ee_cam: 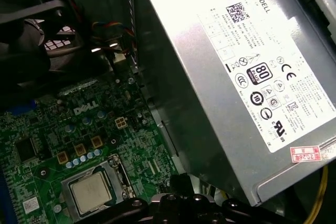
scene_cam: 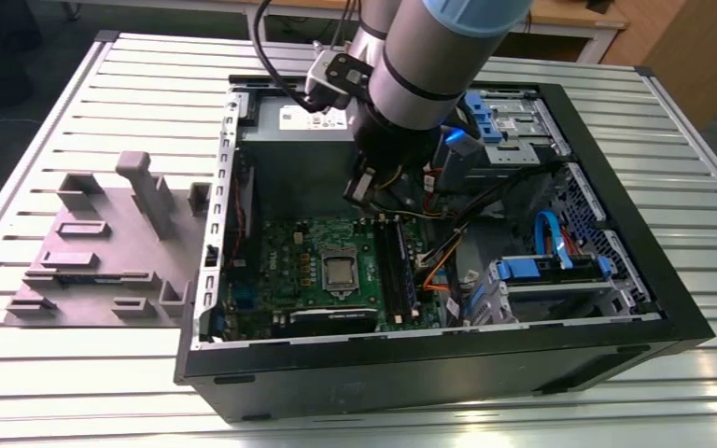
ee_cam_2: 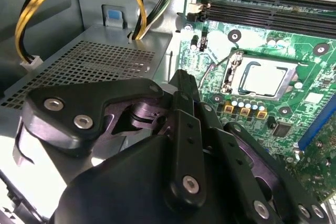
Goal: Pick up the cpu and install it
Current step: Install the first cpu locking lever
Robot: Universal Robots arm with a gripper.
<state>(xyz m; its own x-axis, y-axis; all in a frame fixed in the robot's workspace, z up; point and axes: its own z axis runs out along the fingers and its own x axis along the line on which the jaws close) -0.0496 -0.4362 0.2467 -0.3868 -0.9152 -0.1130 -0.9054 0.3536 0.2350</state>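
The cpu (scene_cam: 336, 272), a small silvery square chip, lies flat in the socket of the green motherboard (scene_cam: 287, 266) inside the open computer case. It shows in both wrist views (ee_cam_2: 264, 78) (ee_cam: 92, 191), with the shiny socket frame (ee_cam_2: 231, 72) around it. My gripper (scene_cam: 366, 191) hangs above the board, toward the power supply side and well apart from the cpu. Its black linkage (ee_cam_2: 181, 93) takes up the near part of the second wrist view, and its edge (ee_cam: 178, 203) shows in the first wrist view. I see nothing in the gripper.
A grey power supply (scene_cam: 294, 121) (ee_cam: 236, 77) stands at the far end of the case (scene_cam: 458, 364). Black memory sticks (scene_cam: 396, 271) (ee_cam_2: 252, 3) run beside the socket. Yellow cables (ee_cam_2: 31, 19) loop nearby. A grey fixture (scene_cam: 97, 252) sits on the slatted table at the exterior view's left.
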